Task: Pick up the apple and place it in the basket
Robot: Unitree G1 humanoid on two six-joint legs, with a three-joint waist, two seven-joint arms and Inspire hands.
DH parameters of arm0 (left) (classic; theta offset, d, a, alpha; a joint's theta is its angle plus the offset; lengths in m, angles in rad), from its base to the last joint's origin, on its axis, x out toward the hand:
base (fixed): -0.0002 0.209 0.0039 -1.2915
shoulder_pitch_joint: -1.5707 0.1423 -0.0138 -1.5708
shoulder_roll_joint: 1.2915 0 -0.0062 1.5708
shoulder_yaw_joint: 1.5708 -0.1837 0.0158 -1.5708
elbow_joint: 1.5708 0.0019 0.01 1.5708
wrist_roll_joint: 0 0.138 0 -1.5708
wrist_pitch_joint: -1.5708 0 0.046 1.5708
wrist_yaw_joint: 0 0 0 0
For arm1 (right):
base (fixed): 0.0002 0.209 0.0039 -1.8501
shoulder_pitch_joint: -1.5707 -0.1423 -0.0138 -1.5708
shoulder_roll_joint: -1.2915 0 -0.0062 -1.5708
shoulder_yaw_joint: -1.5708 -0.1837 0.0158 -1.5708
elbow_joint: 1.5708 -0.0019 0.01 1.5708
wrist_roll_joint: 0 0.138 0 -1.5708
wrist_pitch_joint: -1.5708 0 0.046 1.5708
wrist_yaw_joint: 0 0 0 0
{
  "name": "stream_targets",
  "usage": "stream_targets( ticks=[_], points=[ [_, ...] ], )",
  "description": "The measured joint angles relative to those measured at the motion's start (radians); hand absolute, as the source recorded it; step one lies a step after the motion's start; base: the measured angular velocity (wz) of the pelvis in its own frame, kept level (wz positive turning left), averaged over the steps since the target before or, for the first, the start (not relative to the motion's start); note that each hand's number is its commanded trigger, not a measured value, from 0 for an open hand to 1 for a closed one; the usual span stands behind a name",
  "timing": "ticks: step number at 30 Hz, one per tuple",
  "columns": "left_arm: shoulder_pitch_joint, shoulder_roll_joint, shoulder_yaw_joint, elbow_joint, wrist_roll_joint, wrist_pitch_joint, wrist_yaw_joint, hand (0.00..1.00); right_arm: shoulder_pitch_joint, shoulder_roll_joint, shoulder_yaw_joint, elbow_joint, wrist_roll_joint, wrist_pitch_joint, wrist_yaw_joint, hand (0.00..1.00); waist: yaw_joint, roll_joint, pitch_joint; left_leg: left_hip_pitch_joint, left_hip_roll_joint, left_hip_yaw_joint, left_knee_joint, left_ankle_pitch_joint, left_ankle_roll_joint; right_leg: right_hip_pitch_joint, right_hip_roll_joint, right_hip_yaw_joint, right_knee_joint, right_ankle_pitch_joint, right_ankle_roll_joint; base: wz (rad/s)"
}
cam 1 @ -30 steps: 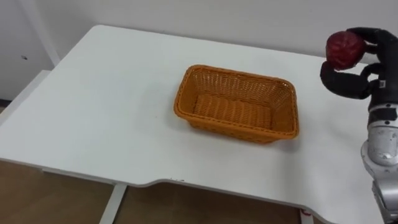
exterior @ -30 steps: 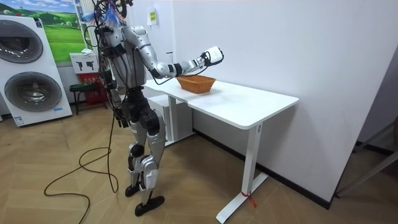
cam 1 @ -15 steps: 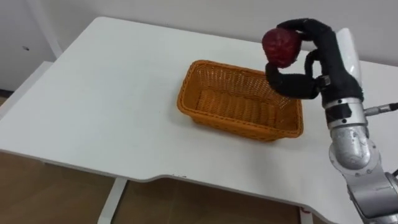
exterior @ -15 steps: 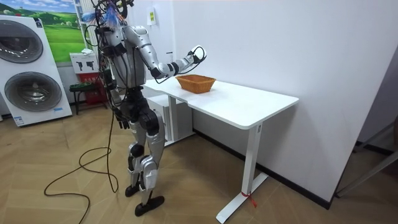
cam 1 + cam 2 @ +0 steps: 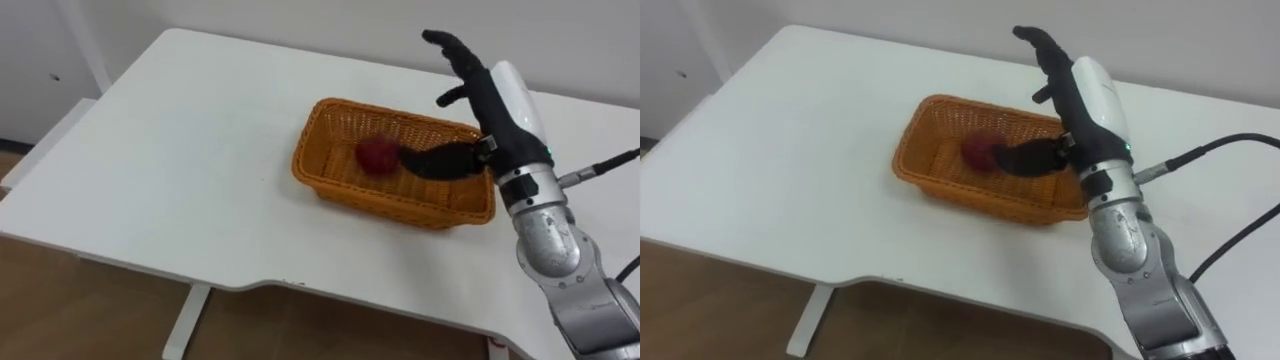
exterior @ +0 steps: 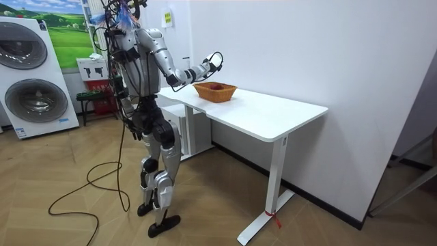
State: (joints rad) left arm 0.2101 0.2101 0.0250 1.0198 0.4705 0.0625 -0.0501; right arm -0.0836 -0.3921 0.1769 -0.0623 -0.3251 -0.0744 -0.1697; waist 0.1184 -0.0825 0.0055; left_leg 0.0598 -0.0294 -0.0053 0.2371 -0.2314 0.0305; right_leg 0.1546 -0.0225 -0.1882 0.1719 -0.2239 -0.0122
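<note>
Apple (image 5: 377, 155): a moment ago it was pinched in the right hand above the basket's far right corner. Now it is out of the hand and inside the basket, near the middle of the bottom. Its outline is smeared, so I judge that it may be rolling and not yet at rest.
Basket (image 5: 385, 198): orange wicker, rectangular and upright, well inside the worktop's edges. Nothing else is in it.
Right hand (image 5: 487, 92): it has come in from the right and now hangs over the basket's right end, holding nothing.
Fingers (image 5: 446, 47): straight and spread wide, pointing up and away from the robot.
Thumb (image 5: 437, 160): stretched out above the basket toward the apple. It is clear of the weave.
Worktop (image 5: 180, 150): white, and bare around the basket.
Robot: in the room view it stands at the worktop's end on the room view's left, with the right arm reaching over the basket.
Step in hand: the release looks done and the hand must now withdraw.
How to do it well: keep the fingers spread and pull the hand back to the right, with the thumb still above the rim.
Risk: a sideways pull with the thumb let down below the rim could catch the light basket and drag or tip it.
</note>
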Motion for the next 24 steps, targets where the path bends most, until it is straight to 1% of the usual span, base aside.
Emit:
stream_targets(
  ticks=[7,9,11,13,16,17,18,20,21,23,24],
  points=[
    [0.000,0.000,0.000,0.000,-0.006,-0.001,0.000,0.00,0.003,0.000,0.000,0.000,-0.009,0.000,0.000,0.00,-0.006,0.003,0.0008,0.000,-0.001,0.000,0.000,0.000,0.000,0.001,-0.001,-0.006,-0.001,0.000,0.000,0.00],
    [0.001,0.000,0.000,0.000,-0.006,-0.001,0.000,0.00,0.005,0.000,-0.002,0.000,-0.003,0.000,-0.001,0.00,-0.008,0.005,-0.0008,0.000,-0.001,-0.002,0.002,0.000,0.000,0.001,-0.001,-0.006,-0.001,0.000,0.000,0.02],
    [0.004,0.000,0.000,0.001,-0.006,-0.001,0.000,0.00,0.005,0.001,-0.005,0.000,0.000,0.000,-0.002,0.00,-0.011,0.008,-0.0062,0.000,-0.001,-0.002,0.002,0.000,0.000,0.002,-0.001,-0.008,-0.001,0.000,0.000,0.00],
    [0.005,0.000,0.002,0.003,-0.006,-0.001,0.000,0.00,0.005,0.002,-0.012,0.000,0.008,-0.002,-0.009,0.00,-0.016,0.008,-0.0097,0.004,-0.001,-0.002,0.002,0.000,0.000,0.004,-0.001,-0.008,-0.001,0.000,0.000,0.00],
    [0.010,-0.001,0.003,0.034,-0.007,-0.004,0.007,0.00,0.005,0.001,-0.059,0.000,0.033,-0.019,-0.034,0.00,-0.020,0.009,-0.0098,0.017,-0.001,-0.001,-0.001,0.000,0.000,0.011,-0.001,-0.006,-0.002,0.000,0.000,-0.01],
    [0.014,-0.001,0.004,0.041,-0.007,-0.004,0.016,0.00,0.006,0.002,-0.081,0.000,0.044,-0.027,-0.053,0.00,-0.032,0.007,-0.0093,0.023,-0.001,-0.001,-0.001,0.000,0.000,0.019,-0.001,-0.006,-0.003,0.000,0.000,0.00],
    [0.022,-0.002,0.007,0.040,-0.007,-0.004,0.020,0.00,0.006,0.002,-0.094,0.000,0.047,-0.031,-0.063,0.00,-0.036,0.006,-0.0099,0.024,-0.001,-0.001,-0.002,0.000,0.000,0.020,-0.002,-0.006,-0.003,0.000,0.000,0.00],
    [0.037,-0.001,0.017,0.039,-0.007,-0.005,0.032,0.00,0.006,0.002,-0.167,0.000,0.055,-0.047,-0.113,0.00,-0.052,0.000,-0.0106,0.024,-0.001,-0.001,-0.001,0.000,0.000,0.020,-0.002,-0.004,-0.003,0.000,0.000,0.00],
    [0.042,-0.001,0.018,0.039,-0.007,-0.006,0.037,0.00,0.006,0.002,-0.184,0.000,0.066,-0.048,-0.126,0.00,-0.057,-0.001,-0.0112,0.025,-0.001,-0.001,0.000,0.000,0.000,0.020,-0.002,-0.002,-0.003,0.000,0.000,0.00],
    [0.050,-0.002,0.044,0.041,-0.009,-0.015,0.042,0.00,0.009,0.002,-0.269,0.000,0.101,-0.069,-0.170,0.00,-0.074,-0.006,-0.0092,0.024,-0.001,0.001,0.002,0.000,0.000,0.023,-0.001,0.000,-0.001,0.000,0.000,0.00],
    [0.051,-0.002,0.052,0.042,-0.009,-0.020,0.042,0.00,0.009,0.002,-0.291,0.000,0.110,-0.074,-0.183,0.00,-0.078,-0.007,-0.0083,0.023,-0.001,0.001,0.003,0.000,0.000,0.023,-0.001,-0.001,-0.001,0.000,0.000,0.00]
  ],
)
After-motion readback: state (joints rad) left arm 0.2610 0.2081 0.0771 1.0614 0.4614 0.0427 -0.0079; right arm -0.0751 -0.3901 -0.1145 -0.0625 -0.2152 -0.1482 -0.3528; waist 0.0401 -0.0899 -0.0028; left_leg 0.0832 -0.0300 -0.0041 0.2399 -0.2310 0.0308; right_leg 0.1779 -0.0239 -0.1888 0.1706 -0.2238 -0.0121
